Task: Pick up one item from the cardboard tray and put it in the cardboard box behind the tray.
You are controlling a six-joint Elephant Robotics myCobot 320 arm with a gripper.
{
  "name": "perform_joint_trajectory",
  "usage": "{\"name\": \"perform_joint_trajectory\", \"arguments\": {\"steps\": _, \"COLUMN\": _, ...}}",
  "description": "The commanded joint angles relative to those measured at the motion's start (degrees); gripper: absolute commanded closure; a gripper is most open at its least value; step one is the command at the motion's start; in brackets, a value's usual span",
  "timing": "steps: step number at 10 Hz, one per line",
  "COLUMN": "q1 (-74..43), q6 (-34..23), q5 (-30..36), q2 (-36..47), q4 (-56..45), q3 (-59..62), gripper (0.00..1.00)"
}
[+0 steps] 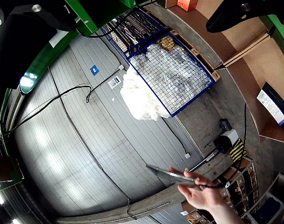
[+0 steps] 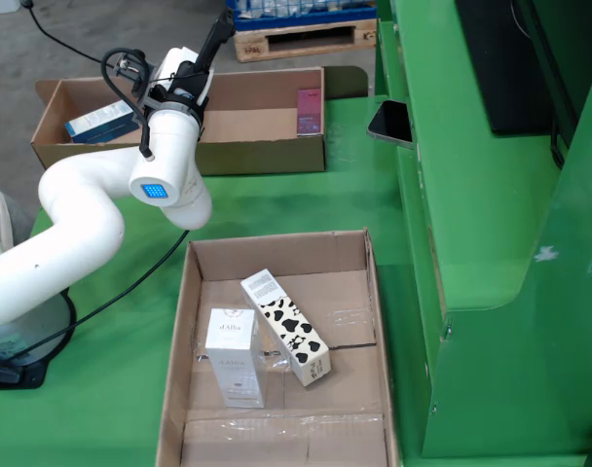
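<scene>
In the fixed view the cardboard tray (image 2: 369, 292) lies at the front and holds a white box (image 2: 234, 355) and a cow-patterned box (image 2: 288, 328), side by side. Behind it stands the long cardboard box (image 2: 267, 154), with a blue-and-white box (image 2: 99, 122) at its left end and a pink box (image 2: 309, 105) at its right end. My gripper (image 2: 216, 34) is tilted upward over that back box, far from the tray. In the wrist view its black fingers (image 1: 235, 16) stand wide apart, so the gripper (image 1: 132, 18) is open with nothing between them. The blue-and-white box (image 1: 273, 103) shows at the right.
A phone (image 2: 391, 122) rests on the green ledge right of the back box. A tall green frame (image 2: 491, 243) walls off the right side. A wooden pallet (image 2: 296, 39) sits behind. In the wrist view a person's hand (image 1: 202, 191) holds a flat object by the grey wall.
</scene>
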Motion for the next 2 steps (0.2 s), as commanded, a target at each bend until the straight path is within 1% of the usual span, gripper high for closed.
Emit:
{"name": "perform_joint_trajectory", "arguments": {"steps": 1, "q1": -0.25, "q6": 0.33, "q5": 0.13, "q2": 2.27, "q4": 0.40, "q3": 1.15, "gripper": 0.00}}
{"name": "perform_joint_trajectory", "arguments": {"steps": 2, "q1": -0.25, "q6": 0.33, "q5": 0.13, "q2": 2.27, "q4": 0.40, "q3": 1.15, "gripper": 0.00}}
